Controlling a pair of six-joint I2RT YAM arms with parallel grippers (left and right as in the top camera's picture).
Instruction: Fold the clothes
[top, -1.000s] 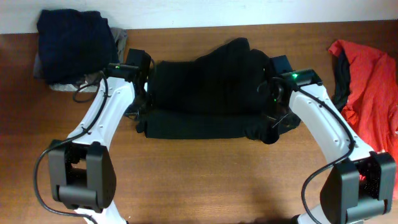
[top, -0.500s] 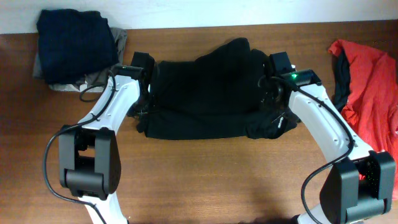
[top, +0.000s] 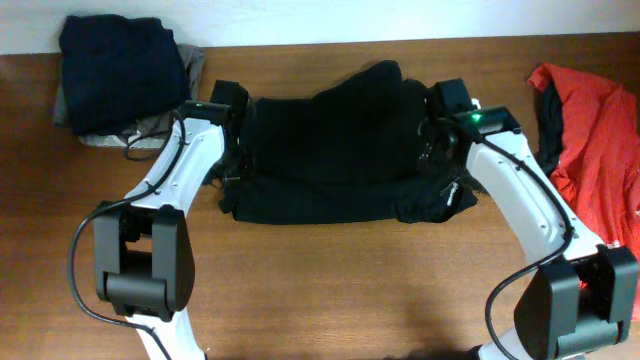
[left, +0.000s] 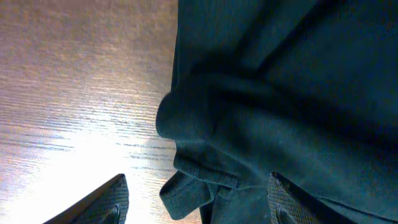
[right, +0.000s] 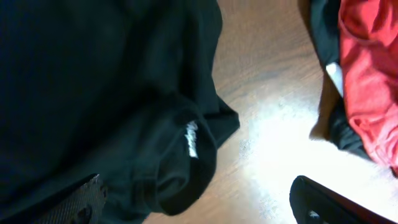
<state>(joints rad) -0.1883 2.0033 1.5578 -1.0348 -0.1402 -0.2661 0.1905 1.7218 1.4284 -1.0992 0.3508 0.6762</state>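
A large black garment (top: 335, 150) lies folded across the middle of the table, one of the clothes. At its left edge, my left gripper (top: 232, 170) stands open. In the left wrist view a loose hem corner of the black garment (left: 193, 186) lies between the spread fingers (left: 102, 204) of the left gripper (left: 196, 208), unclamped. My right gripper (top: 438, 165) is open at the garment's right edge. Its wrist view shows the right gripper (right: 202, 205) over a rolled sleeve with white lettering (right: 191, 138) lying free on the wood.
A stack of navy and grey clothes (top: 120, 70) sits at the table's far left corner. A red garment (top: 590, 130) with a dark piece beside it lies at the right edge, and the red garment (right: 373, 81) also shows in the right wrist view.
Both grippers have opened and let go of the black garment. The right gripper has drawn back toward the far side, and the cloth edge has dropped onto the table.
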